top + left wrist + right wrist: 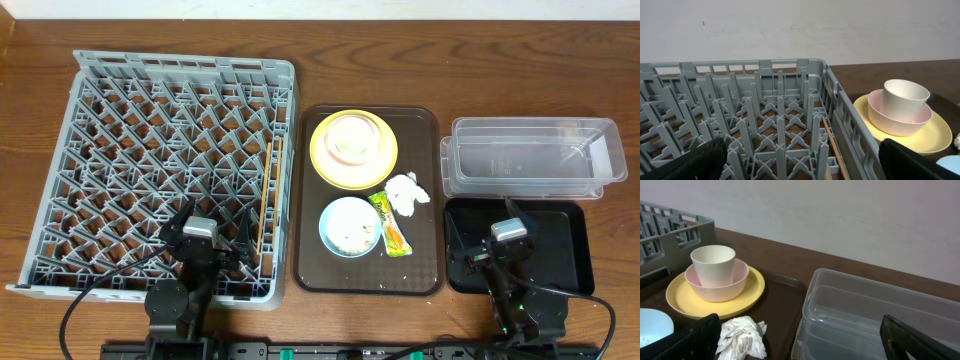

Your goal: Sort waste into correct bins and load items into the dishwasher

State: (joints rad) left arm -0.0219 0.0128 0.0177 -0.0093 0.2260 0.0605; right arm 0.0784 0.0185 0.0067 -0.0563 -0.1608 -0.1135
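Start, seemingly: nothing sorted yet. L gripper over rack, R gripper over black tray, both jaws wide open, empty. On brown tray: napkin, wrapper, plate (cup nested in bowl). Next, prob.: R to napkin, pinch, bin it.

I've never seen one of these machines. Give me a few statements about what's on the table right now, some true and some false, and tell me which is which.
1. The white cup stands inside the pale bowl, which sits on the yellow plate. True.
2. The crumpled napkin lies in the clear tub. False: it lies on the brown tray.
3. The left gripper and right gripper are both open and hold nothing. True.
4. The blue bowl is loaded in the dish rack. False: it is on the brown tray; the rack holds only chopsticks.
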